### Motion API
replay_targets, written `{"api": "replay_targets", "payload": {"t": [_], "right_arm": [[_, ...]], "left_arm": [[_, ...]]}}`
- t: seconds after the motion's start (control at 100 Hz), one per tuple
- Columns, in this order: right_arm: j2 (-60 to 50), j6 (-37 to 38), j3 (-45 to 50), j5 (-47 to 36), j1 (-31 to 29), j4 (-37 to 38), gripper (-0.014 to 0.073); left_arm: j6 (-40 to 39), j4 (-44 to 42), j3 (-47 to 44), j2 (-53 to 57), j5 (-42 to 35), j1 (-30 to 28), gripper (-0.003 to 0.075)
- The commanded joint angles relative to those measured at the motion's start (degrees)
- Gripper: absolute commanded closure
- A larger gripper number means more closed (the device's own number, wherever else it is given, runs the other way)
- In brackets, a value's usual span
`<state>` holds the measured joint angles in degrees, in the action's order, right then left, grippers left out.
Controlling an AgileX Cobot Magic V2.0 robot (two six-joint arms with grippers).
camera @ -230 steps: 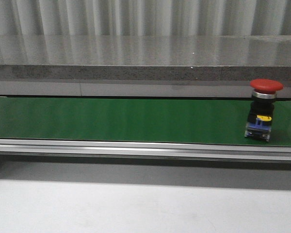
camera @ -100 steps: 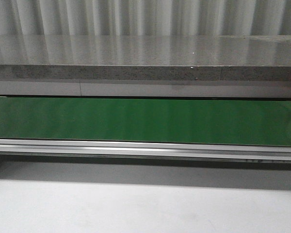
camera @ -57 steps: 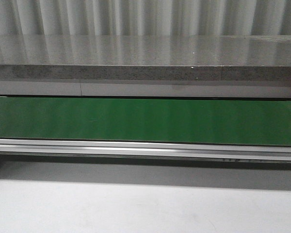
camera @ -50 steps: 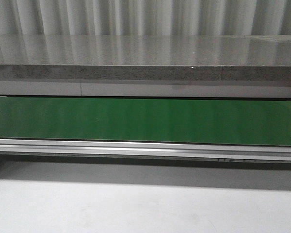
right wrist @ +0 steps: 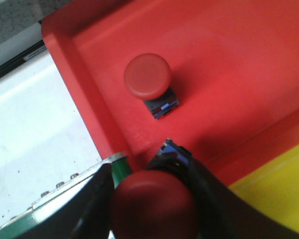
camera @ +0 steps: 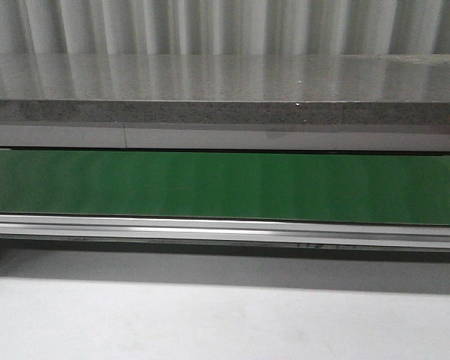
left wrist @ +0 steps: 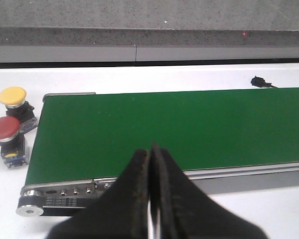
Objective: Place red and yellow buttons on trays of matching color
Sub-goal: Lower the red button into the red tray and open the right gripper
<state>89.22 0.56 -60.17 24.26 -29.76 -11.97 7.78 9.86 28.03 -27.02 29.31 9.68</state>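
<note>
My right gripper (right wrist: 152,199) is shut on a red button (right wrist: 154,205), held above the near rim of the red tray (right wrist: 239,55). Another red button (right wrist: 147,75) stands inside that tray. The yellow tray (right wrist: 279,194) borders the red one. In the left wrist view a yellow button (left wrist: 12,96) and a red button (left wrist: 5,129) stand on the white table beside the end of the green belt (left wrist: 164,129). My left gripper (left wrist: 150,152) is shut with nothing in it, above the belt's near rail. The front view shows neither gripper, button nor tray.
The green conveyor belt (camera: 225,186) runs across the front view with a metal rail (camera: 225,229) along its near side and a grey stone ledge (camera: 225,90) behind. A small black connector (left wrist: 260,81) lies on the white table behind the belt.
The red button that stood at the belt's right end earlier is gone from the front view. Since about 1 s ago that view shows no change.
</note>
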Motion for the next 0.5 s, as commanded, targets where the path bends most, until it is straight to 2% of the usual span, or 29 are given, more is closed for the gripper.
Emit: {"api": "replay_targets", "payload": {"t": [0.0, 0.41, 0.49], "right_arm": [[-0.3, 0.0, -1.9, -6.1, -0.4, -0.9, 0.0567], [6.9, 0.0, -1.9, -10.7, -0.4, -1.7, 0.0561], [7.1, 0.0, -1.9, -10.8, -0.4, -1.7, 0.0489]], "left_arm": [[0.0, 1.0, 1.5, -0.2, -3.8, 0.5, 0.0741], [0.0, 1.0, 1.5, -0.2, -3.8, 0.5, 0.0741], [0.0, 1.0, 1.5, -0.2, -3.8, 0.5, 0.0741]]}}
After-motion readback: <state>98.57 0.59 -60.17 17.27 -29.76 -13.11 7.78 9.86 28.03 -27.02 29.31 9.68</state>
